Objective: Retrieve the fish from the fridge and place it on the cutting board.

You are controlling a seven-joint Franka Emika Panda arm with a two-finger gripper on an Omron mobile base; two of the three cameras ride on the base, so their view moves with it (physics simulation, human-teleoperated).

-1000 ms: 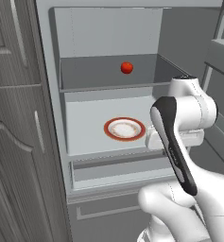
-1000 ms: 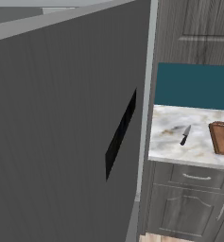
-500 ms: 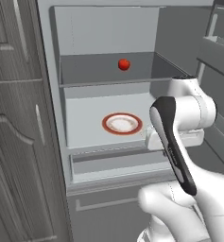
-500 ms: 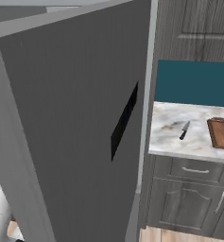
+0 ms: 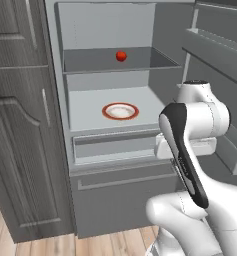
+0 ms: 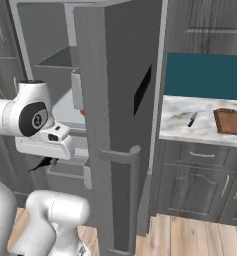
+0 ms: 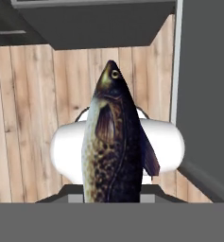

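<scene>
A dark grey-silver fish [image 7: 114, 146] with a speckled belly stands lengthwise in the hand view, its head pointing away from the hand, and my gripper [image 6: 41, 163] is shut on the middle of its body. My fingertips are hidden behind its body. The hand hangs low in front of the open fridge [image 5: 110, 30], outside its shelves, with the wooden floor beyond the fish. The reddish-brown cutting board [image 6: 231, 121] lies on the marble counter far to the right, past the open fridge door [image 6: 120, 100].
A red-rimmed white plate [image 5: 120, 111] sits on the lower fridge shelf and a red tomato [image 5: 121, 56] on the shelf above. A black-handled knife [image 6: 192, 119] lies left of the board. The open door stands between the arm and the counter. Dark cabinets flank the fridge.
Both base views have shifted as the base moved; the right base view now takes in the arm and the fridge interior. The fish stays gripped.
</scene>
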